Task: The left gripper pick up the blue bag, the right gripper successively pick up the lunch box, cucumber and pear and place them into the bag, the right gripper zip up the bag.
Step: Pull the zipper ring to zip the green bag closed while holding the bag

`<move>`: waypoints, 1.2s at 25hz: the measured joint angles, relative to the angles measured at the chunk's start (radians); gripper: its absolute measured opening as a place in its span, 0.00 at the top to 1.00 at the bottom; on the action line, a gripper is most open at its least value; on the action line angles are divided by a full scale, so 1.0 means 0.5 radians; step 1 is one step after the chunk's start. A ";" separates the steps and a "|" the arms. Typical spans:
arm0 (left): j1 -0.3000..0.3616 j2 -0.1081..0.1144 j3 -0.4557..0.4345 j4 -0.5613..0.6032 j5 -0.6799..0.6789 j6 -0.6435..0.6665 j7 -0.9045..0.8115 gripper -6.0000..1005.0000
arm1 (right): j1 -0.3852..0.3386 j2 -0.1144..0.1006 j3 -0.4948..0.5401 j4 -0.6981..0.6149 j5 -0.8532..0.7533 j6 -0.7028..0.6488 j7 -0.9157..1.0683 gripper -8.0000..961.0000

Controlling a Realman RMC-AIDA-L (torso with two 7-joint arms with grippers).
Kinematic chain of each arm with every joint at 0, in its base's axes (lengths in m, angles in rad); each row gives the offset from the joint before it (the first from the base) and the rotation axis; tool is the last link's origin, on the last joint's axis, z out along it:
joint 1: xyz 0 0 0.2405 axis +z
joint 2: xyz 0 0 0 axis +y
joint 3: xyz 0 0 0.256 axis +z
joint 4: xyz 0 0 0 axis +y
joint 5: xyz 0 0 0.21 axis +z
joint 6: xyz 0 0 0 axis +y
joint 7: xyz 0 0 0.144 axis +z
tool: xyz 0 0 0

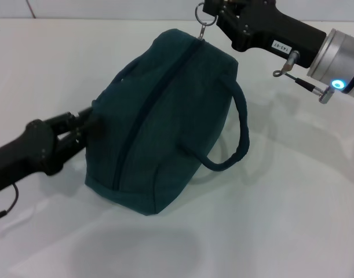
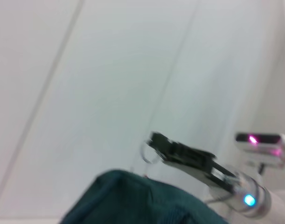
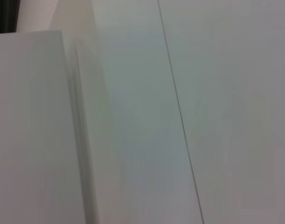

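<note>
The blue bag (image 1: 165,121) lies tilted on the white table, its zip line running closed along the top. My left gripper (image 1: 88,123) is at the bag's left side, slightly open at the fabric there. At the bag's far end my right gripper (image 1: 210,10) is shut on the ring zip pull (image 1: 205,19). One loop handle (image 1: 237,136) hangs off the bag's right side. The left wrist view shows the bag's top (image 2: 133,198) with the right gripper (image 2: 154,139) and the ring (image 2: 149,153) just above it. The lunch box, cucumber and pear are out of view.
The white table (image 1: 292,197) surrounds the bag. A thin cable (image 1: 298,81) hangs under the right wrist. The right wrist view shows only pale wall panels (image 3: 133,116).
</note>
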 joint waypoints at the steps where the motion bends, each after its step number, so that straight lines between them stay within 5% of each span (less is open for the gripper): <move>1: -0.004 -0.001 -0.019 0.000 -0.003 -0.001 -0.011 0.82 | 0.000 0.000 0.000 0.000 0.001 0.000 0.000 0.98; 8: -0.115 -0.017 -0.053 0.129 -0.021 -0.040 -0.150 0.63 | 0.003 0.000 0.009 0.009 0.002 0.004 -0.002 0.98; 16: -0.347 -0.036 0.041 0.744 0.091 -0.140 -0.694 0.37 | -0.003 0.000 0.004 0.015 0.025 0.015 -0.004 0.98; 22: -0.374 -0.045 0.605 1.504 0.147 -0.422 -1.352 0.21 | -0.009 0.000 0.010 0.015 0.055 0.036 -0.012 0.98; 30: -0.372 -0.043 1.389 2.451 0.552 -0.604 -2.246 0.21 | -0.012 0.000 0.013 0.018 0.076 0.047 -0.015 0.98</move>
